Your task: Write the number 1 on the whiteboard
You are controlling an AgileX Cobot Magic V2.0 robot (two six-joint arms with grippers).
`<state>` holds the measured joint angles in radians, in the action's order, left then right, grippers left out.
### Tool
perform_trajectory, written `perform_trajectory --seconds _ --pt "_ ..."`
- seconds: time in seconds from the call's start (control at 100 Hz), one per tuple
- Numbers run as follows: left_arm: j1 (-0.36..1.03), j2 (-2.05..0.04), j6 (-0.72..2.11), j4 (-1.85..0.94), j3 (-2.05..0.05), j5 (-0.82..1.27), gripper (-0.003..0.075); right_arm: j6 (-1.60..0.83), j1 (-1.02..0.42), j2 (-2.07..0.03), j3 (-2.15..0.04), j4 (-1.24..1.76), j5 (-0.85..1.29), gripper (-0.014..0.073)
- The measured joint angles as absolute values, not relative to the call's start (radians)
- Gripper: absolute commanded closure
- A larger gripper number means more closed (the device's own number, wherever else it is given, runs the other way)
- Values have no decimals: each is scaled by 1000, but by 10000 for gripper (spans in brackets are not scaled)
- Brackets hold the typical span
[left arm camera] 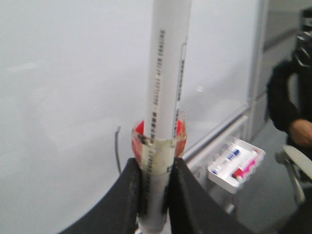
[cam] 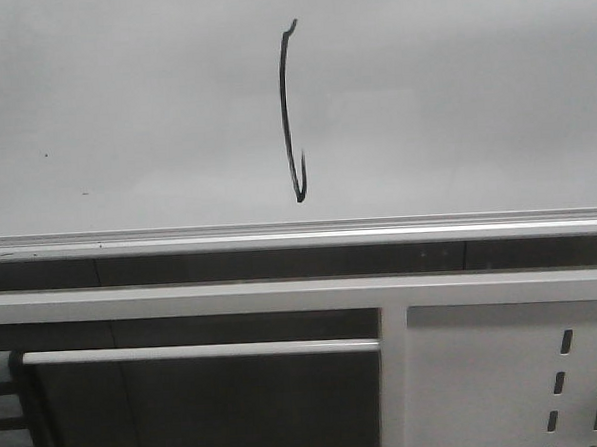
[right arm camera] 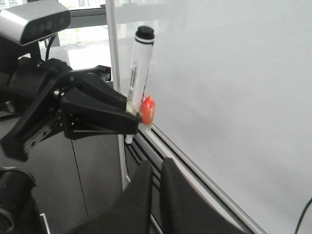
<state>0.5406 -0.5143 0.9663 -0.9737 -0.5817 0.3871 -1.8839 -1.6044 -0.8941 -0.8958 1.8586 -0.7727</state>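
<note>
In the front view, the number 1 [cam: 290, 114] is seen in the upper middle of the frame, drawn on the whiteboard [cam: 122, 103]. Its long axis runs vertically, a little bowed to the left, with a small tick at the top end and a small hook at the bottom end, just above the silver rail [cam: 299, 233] along the lower edge of the board. At the lower right of the frame a white perforated panel [cam: 517, 382] is shown. In the left wrist view, the left gripper [left arm camera: 155, 195] is clamped on a white marker pen [left arm camera: 165, 83], which stands upright in the middle of the frame, beside the board. In the right wrist view, the right gripper [right arm camera: 157, 180] is seen at the bottom centre with its fingers pressed together and nothing held between them.
</note>
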Motion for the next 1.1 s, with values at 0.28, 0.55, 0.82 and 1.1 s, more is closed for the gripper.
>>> perform_trajectory --seconds 0.28,0.55,0.82,1.1 --pt "541 -617 966 -1027 -516 175 738 -1930 -1606 -747 -805 1870 -848 660" --pt "547 -807 966 -1066 -514 0 738 -1948 -1606 -738 -760 1870 -925 660" --pt "806 -913 963 -1066 -514 -261 738 -1951 -1606 -738 -759 1870 -964 660" --pt "997 -1067 604 -871 -514 -592 738 -1951 -1606 -738 -759 1870 -971 660"
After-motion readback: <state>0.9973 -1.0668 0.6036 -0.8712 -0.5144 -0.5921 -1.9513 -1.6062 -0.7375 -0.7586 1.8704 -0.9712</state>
